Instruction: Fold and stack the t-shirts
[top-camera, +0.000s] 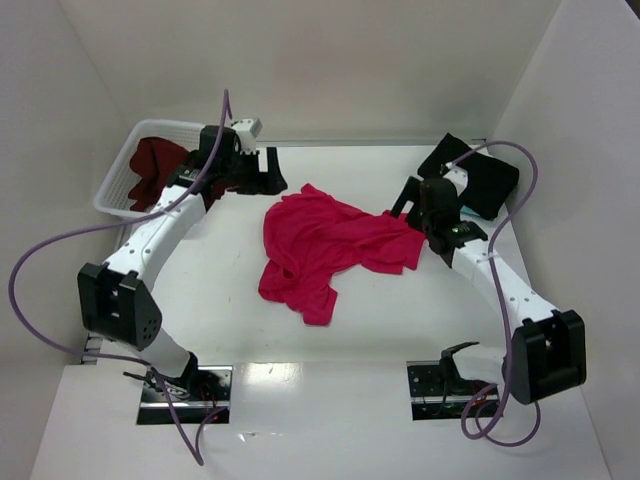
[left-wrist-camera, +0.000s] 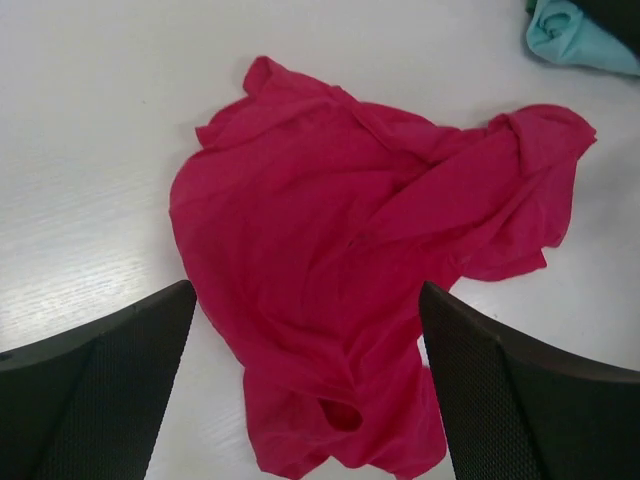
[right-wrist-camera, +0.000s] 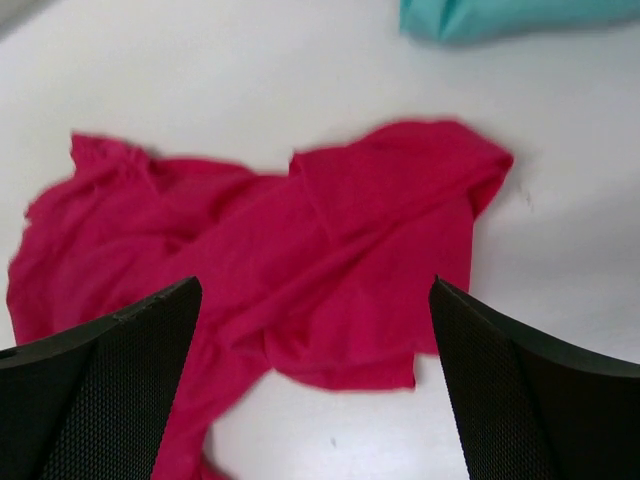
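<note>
The pink shirt (top-camera: 335, 245) lies crumpled in the middle of the table (top-camera: 220, 300). The left gripper (top-camera: 268, 172) hovers just off its far-left edge, jaws spread wide and empty. The right gripper (top-camera: 408, 205) hangs at its right edge, jaws also wide apart, holding nothing. Well left of the pink shirt, a basket (top-camera: 112, 195) holds the maroon shirt (top-camera: 158, 160). To its far right lies the black shirt (top-camera: 487, 178), with the teal shirt (right-wrist-camera: 490, 18) just beside it, largely hidden by the right arm from above.
</note>
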